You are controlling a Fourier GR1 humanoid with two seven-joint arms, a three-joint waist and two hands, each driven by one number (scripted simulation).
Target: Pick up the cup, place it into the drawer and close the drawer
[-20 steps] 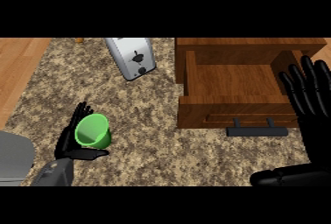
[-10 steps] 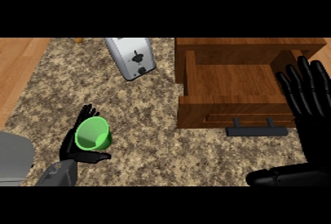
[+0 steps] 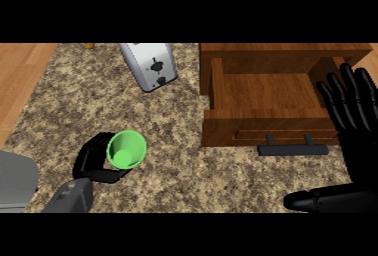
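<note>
The left hand (image 3: 92, 158), fingers curled round the green cup (image 3: 126, 149), had just shifted it slightly rightward toward the open drawer (image 3: 258, 92), still well apart, so the carry looked barely begun. The right hand (image 3: 353, 107) rested open at the drawer's right side.

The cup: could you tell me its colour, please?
The cup is bright green, clearest in the head view.

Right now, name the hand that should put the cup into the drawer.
Left. The left hand is curled round the green cup, while the right hand stands open beside the open drawer, holding nothing.
</note>
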